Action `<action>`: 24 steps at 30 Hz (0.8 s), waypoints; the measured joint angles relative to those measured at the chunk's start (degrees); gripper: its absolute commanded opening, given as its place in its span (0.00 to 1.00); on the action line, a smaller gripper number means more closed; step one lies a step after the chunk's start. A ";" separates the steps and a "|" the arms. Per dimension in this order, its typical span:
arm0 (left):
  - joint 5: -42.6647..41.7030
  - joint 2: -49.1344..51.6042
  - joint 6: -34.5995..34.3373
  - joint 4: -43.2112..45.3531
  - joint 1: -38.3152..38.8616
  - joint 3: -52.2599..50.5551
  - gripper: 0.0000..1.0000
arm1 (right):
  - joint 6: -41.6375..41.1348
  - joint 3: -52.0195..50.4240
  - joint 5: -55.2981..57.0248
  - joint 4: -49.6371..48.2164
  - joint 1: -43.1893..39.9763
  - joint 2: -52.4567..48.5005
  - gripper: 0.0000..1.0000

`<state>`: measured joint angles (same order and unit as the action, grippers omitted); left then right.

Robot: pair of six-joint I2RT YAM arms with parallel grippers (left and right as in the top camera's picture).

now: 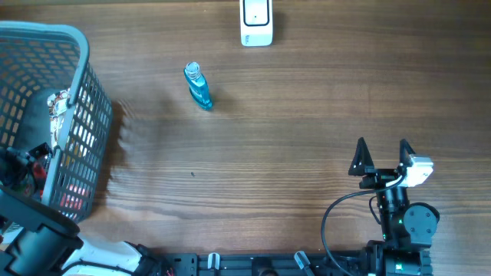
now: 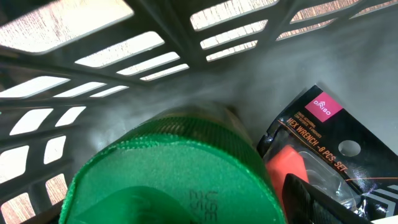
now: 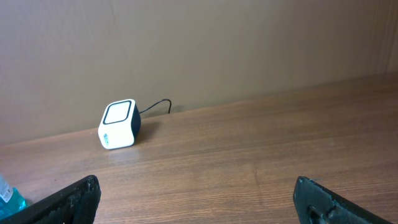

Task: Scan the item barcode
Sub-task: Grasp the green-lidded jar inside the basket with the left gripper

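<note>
My left gripper (image 1: 17, 167) is down inside the grey plastic basket (image 1: 80, 84). In the left wrist view a round container with a green lid (image 2: 180, 168) fills the space between its jaws. Only the right black finger (image 2: 311, 200) shows, just beside the lid with a thin gap; the left finger is hidden. The white barcode scanner (image 1: 256, 21) stands at the table's far edge and appears again in the right wrist view (image 3: 118, 124). My right gripper (image 1: 381, 157) hovers over the table at the near right, open and holding nothing (image 3: 199, 199).
A black Daiso hex wrench pack (image 2: 323, 143) with an orange part lies right of the green lid. The basket's slatted walls (image 2: 124, 56) close in around the left gripper. A small blue bottle (image 1: 199, 86) lies on the table between basket and scanner.
</note>
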<state>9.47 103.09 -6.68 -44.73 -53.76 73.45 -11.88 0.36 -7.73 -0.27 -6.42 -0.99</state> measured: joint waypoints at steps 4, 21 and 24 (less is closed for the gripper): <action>0.04 0.02 0.00 -0.83 0.61 0.00 0.81 | 0.02 0.00 0.00 0.00 0.00 0.00 1.00; 3.15 0.22 -1.68 -0.07 13.49 0.00 1.00 | 0.00 0.00 0.00 0.00 0.00 0.00 1.00; 5.14 0.22 -7.54 -0.02 13.46 0.00 1.00 | 0.02 0.00 0.00 0.00 0.00 0.00 1.00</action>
<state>14.61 103.31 -14.22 -44.75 -40.29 73.45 -11.86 0.36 -7.73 -0.27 -6.42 -0.99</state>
